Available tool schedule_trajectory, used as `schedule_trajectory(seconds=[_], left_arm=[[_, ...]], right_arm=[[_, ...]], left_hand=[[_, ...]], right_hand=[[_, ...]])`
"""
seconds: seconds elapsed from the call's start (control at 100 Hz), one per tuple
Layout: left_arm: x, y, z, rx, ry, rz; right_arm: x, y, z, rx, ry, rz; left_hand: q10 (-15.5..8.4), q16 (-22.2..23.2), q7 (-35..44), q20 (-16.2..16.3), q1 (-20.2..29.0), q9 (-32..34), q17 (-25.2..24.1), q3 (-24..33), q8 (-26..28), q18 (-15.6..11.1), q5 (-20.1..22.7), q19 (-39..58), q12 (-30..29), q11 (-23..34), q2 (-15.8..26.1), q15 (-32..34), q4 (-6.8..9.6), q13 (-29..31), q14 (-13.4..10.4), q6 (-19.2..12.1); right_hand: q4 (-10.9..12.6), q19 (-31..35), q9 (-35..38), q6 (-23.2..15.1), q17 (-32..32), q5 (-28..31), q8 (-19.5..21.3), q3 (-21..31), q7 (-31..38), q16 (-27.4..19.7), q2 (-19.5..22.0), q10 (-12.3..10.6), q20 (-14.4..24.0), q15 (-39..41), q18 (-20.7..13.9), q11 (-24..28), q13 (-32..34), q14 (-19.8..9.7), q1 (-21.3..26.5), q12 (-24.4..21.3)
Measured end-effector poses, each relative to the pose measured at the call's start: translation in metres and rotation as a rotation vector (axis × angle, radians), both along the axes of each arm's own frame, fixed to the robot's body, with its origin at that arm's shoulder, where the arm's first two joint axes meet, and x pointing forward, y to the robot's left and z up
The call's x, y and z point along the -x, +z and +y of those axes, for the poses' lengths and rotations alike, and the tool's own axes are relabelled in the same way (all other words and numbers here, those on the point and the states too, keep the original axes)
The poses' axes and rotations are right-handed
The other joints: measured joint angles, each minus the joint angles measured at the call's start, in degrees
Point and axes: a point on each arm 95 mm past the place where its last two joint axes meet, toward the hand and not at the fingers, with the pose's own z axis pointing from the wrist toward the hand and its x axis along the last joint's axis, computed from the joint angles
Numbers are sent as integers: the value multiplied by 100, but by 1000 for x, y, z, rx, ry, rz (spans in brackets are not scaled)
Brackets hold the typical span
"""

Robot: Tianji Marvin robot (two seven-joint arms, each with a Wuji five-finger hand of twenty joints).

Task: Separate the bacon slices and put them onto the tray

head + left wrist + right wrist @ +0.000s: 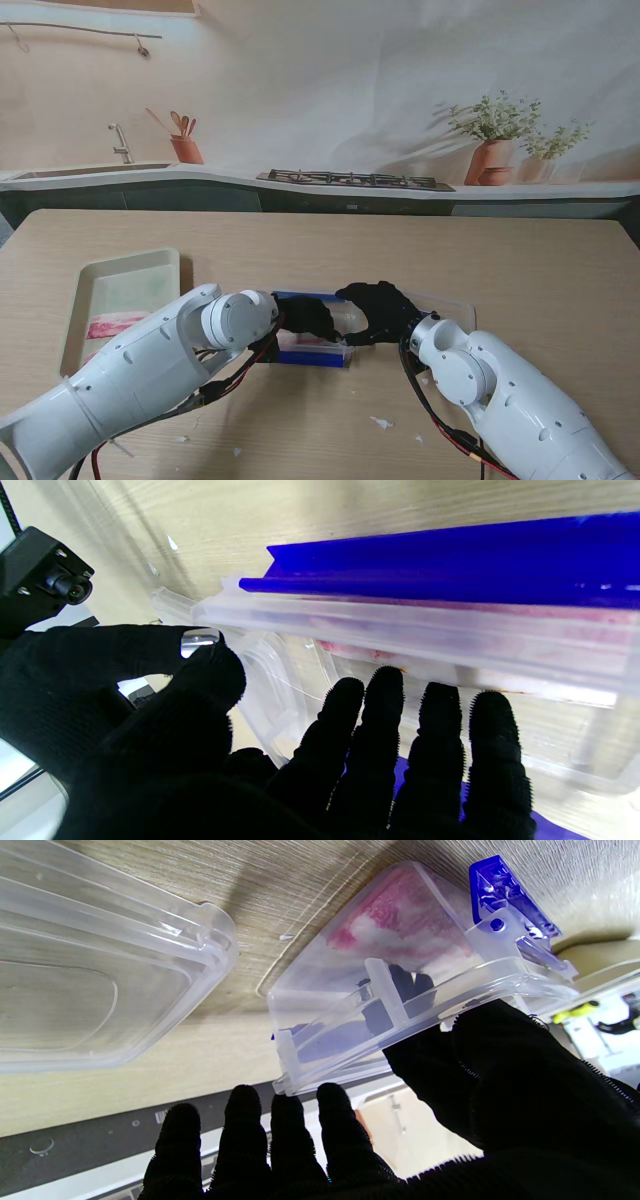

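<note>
While boxed: 1 tray (92, 272), 2 hands.

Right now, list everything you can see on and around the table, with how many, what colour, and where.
Clear plastic box with blue clip-on sides: one, mid-table between both hands; pink bacon inside.
Clear plastic lid: one, flat on the table beside the box.
Pale cream rectangular tray: one, table's left; two pink bacon slices lying in it.
White scraps: a few, on the table edge nearer to me.
Wooden table: one, light tan.
Printed kitchen backdrop: sink, hob, potted plants; behind the table.
Left robot hand: black glove, fingers reaching into the box.
Right robot hand: black glove, at the box's right end.
</note>
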Motion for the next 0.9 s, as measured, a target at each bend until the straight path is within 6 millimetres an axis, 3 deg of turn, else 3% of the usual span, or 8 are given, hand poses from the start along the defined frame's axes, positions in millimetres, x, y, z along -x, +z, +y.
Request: schedule_trajectory(seconds=[0.25,0.42,0.51,0.6,0.9], left_arm=[[0,0,2,9,27,12],[1,2,3,14,29,7],[2,3,3,12,26,-3],[4,4,2,12,22,-8],[7,3,1,-12,26,-24]], right_arm=[[0,0,0,0,0,0],[0,0,0,0,1,1],[0,0,0,0,1,1],[0,0,0,1,1,3],[1,-1,0,2,2,6]], left_hand=[[-170,599,86,0,-1,182,-117,373,63,37,14,1,1805,1015,-144,99,0,0,-121,-31],[-253,808,170,0,-1,298,-120,481,121,39,23,1,2438,1414,-224,243,0,0,-128,-73],[-312,1050,273,0,-1,404,-128,564,136,47,35,1,2665,1599,-277,915,0,210,-128,-106],[-335,1298,381,0,-1,550,-102,638,208,67,53,1,2845,1766,-279,1659,0,733,-105,-133],[-391,1416,577,0,-1,787,-98,744,325,121,226,1,3041,1886,-344,1711,0,784,-103,-183]], right_hand=[[0,0,0,0,0,0,0,0,0,0,0,0,0,0,0,0,0,0,0,0],[0,0,0,0,0,0,0,0,0,0,0,0,0,0,0,0,0,0,0,0],[0,0,1,0,0,0,0,0,0,0,0,-186,0,0,0,0,0,0,0,0],[0,0,135,0,0,0,0,0,0,0,0,-184,0,0,0,35,0,0,0,3],[0,0,137,0,0,0,0,0,-55,0,0,-182,0,1,0,35,0,0,0,7]])
